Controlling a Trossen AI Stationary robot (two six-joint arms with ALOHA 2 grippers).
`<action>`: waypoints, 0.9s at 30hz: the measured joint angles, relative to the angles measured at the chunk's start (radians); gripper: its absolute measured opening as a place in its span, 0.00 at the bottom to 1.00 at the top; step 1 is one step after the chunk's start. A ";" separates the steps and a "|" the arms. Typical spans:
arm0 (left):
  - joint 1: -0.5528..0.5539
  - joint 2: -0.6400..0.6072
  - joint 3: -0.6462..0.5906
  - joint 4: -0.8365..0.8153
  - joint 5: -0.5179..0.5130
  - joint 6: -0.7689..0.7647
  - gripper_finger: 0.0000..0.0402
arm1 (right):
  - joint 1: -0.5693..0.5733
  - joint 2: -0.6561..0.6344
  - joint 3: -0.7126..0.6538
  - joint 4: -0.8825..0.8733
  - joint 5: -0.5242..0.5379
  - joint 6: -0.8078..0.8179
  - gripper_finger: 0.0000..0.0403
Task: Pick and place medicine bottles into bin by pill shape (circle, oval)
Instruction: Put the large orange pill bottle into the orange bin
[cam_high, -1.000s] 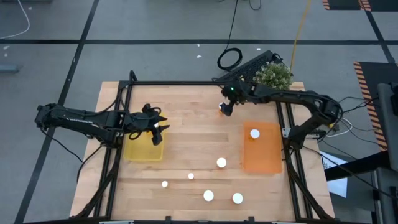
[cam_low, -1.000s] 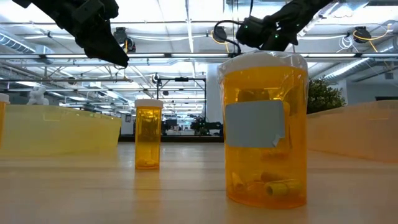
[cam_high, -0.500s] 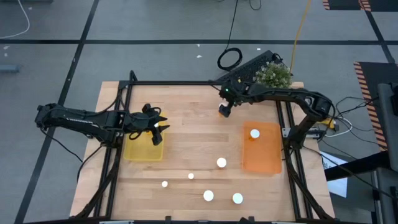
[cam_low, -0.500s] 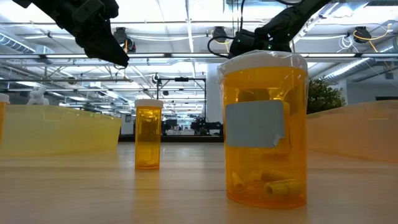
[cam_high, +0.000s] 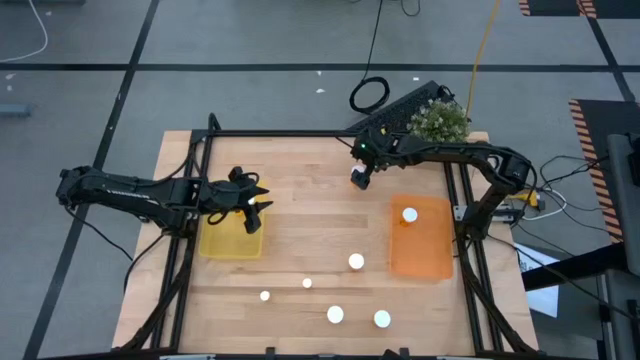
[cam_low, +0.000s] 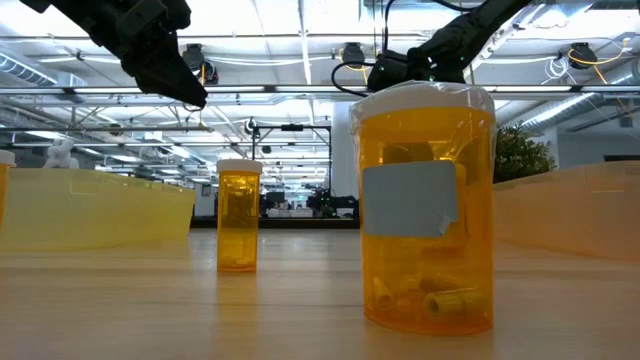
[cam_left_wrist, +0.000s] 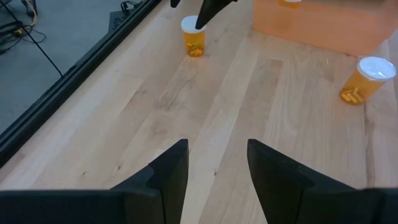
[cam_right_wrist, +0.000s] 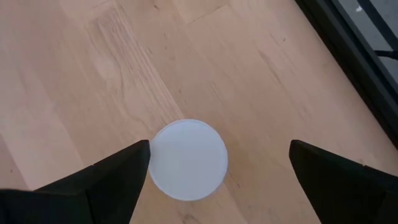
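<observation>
My right gripper (cam_high: 360, 178) hangs wide open over a bottle at the far side of the table.

From above, my left gripper (cam_high: 255, 208) waits over the yellow bin (cam_high: 231, 238); one bottle (cam_high: 409, 215) stands in the orange bin (cam_high: 421, 238), and five more white caps dot the near wood. Down low, a big bottle (cam_low: 427, 208) stands close and a small one (cam_low: 238, 215) farther back. My left wrist shows my fingers (cam_left_wrist: 166, 175) apart, holding nothing. My right wrist shows a white cap (cam_right_wrist: 188, 159) between my spread fingers (cam_right_wrist: 118, 173), one almost touching it.
</observation>
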 joint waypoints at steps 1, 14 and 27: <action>0.000 0.000 0.000 0.000 0.000 0.000 0.42 | 0.000 0.000 0.000 0.001 0.000 0.000 0.94; 0.000 0.000 0.000 0.000 0.000 0.005 0.42 | 0.000 0.000 0.000 0.004 -0.028 0.023 0.94; 0.000 0.000 0.000 0.000 0.000 0.010 0.42 | 0.021 0.000 -0.001 -0.005 -0.028 0.012 0.94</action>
